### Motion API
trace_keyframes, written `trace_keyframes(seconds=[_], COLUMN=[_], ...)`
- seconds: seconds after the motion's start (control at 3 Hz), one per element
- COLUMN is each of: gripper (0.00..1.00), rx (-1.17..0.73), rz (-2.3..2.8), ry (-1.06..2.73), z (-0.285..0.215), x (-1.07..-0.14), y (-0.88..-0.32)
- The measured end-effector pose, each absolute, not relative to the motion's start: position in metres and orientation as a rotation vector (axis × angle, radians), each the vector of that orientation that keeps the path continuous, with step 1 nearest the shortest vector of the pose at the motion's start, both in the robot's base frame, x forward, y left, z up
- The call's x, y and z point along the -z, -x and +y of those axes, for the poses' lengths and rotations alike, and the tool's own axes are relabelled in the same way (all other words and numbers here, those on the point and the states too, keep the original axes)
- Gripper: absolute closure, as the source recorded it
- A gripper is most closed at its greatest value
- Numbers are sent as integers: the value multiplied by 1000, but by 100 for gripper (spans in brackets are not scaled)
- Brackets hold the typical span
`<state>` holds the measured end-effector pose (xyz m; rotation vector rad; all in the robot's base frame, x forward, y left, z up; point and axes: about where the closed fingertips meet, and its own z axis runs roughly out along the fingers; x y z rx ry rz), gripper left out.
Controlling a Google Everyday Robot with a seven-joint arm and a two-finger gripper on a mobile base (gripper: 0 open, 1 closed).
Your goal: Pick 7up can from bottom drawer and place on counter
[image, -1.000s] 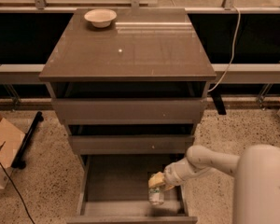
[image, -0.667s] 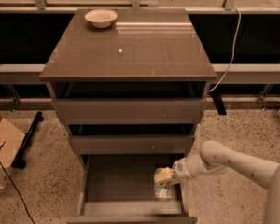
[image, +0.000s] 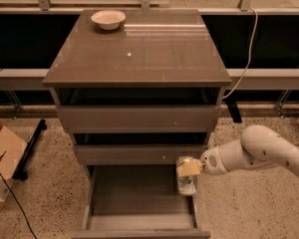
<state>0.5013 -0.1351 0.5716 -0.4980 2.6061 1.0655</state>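
Speckled floor (image: 249, 213) flanks the open bottom drawer (image: 139, 203). At its right wall the gripper (image: 188, 167) appears to have its jaws clamped on the 7up can (image: 186, 184), long axis upright, between them. The desk (image: 139, 59) lies above, farther back.

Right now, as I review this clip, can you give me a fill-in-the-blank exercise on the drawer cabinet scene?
1. The round white bowl sits on the glossy grey-brown ____.
2. The two-finger gripper holds the small green-and-white 7up can over the open ____ drawer.
3. The gripper is at that drawer's ____ side in the camera view.
Missing: counter; bottom; right.
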Motion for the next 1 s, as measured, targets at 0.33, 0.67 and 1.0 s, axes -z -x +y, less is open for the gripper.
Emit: trace_keyframes(seconds=[0.33,0.67,1.0], gripper=[100,100,100], rx=[-905,-724,-597], rz=[2502,2380,2249], ry=[631,752,805], z=[-135,-125,-122], x=[-661,-758,-850], y=[-507,-518,-532])
